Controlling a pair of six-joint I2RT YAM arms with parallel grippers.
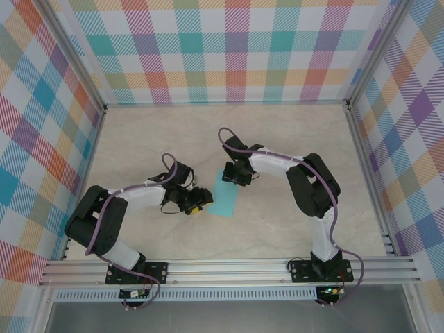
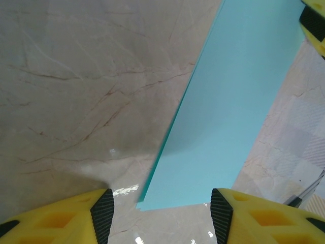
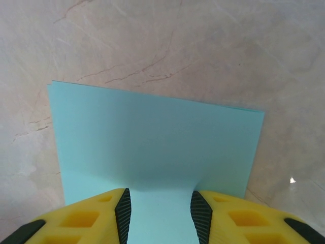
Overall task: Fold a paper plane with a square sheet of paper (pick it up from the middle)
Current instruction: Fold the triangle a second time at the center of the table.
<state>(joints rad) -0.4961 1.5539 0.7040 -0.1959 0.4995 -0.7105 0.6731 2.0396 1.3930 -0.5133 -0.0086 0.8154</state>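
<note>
The square sheet of paper [image 1: 224, 198] lies on the table as a turquoise rectangle, folded over, with a doubled edge along its left side in the left wrist view. My left gripper [image 1: 199, 202] sits at its left end, low over the table. In the left wrist view its jaws [image 2: 161, 218] stand open, and the sheet's [image 2: 223, 117] near corner reaches just between the fingertips. My right gripper [image 1: 234, 177] is over the sheet's far end. Its pads [image 3: 123, 213] press on the sheet [image 3: 152, 137], and the paper humps up between them.
The marble-patterned table top [image 1: 139, 139] is bare around the sheet. Plaid walls [image 1: 222, 48] close in the back and both sides. An aluminium rail [image 1: 229, 267] runs along the near edge by the arm bases. A finger of the right gripper [image 2: 315, 25] shows in the left wrist view.
</note>
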